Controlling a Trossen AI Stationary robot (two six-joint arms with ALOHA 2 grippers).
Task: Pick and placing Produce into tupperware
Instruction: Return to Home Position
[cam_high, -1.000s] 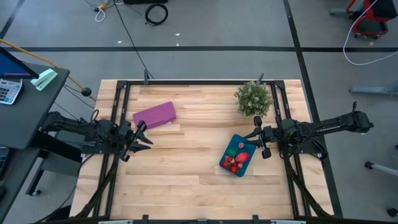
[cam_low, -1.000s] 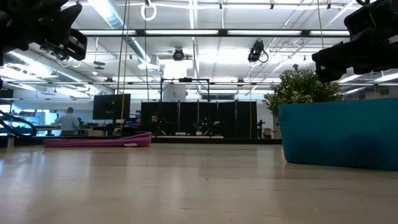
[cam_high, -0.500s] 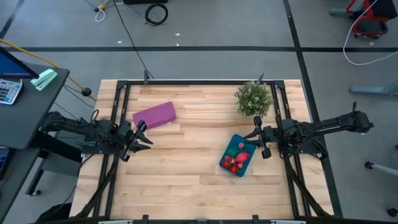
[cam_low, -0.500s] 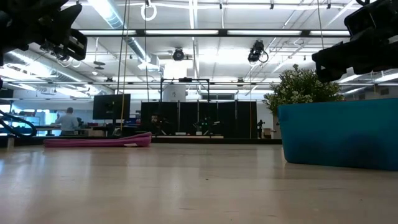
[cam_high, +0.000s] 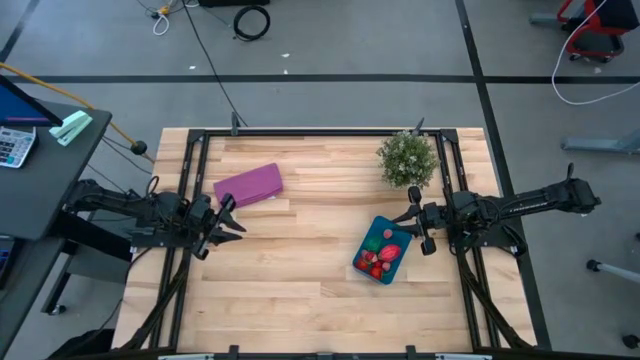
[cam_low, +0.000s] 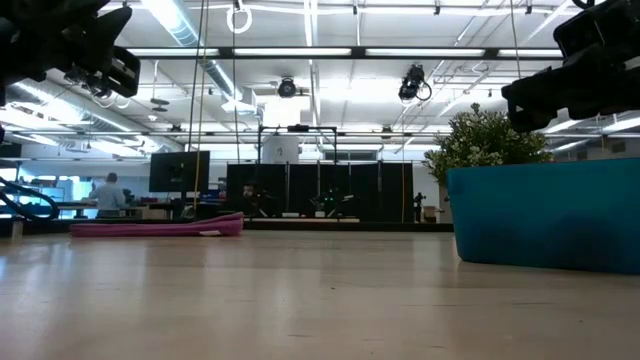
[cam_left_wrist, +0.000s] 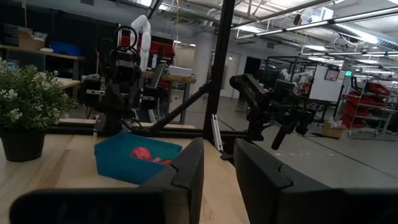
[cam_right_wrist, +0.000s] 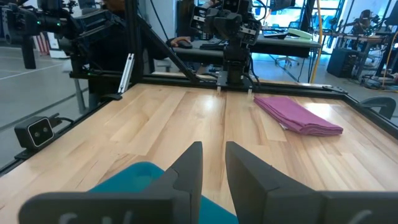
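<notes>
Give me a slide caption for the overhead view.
Left hand and right hand hover at opposite table sides; red produce lies inside the teal tupperware.

Near half and middle of the table (cam_high: 300, 290): bare wood, a wide open lane between the two arms.

Obstacles:
- Purple folded cloth (cam_high: 248, 185), far left, lying low and flat.
- Potted plant (cam_high: 407, 158), far right corner, tallest thing on the top.
- Teal container (cam_low: 545, 215), right of centre, near the plant but apart from it; toy produce (cam_high: 380, 260) covers much of its floor.
- Left gripper (cam_high: 228, 215) at the left edge, just beside the cloth. Right gripper (cam_high: 415, 228) at the container's right rim. Both hang clear above the wood.
- Black frame rail (cam_high: 320, 131) along the far edge.
</notes>
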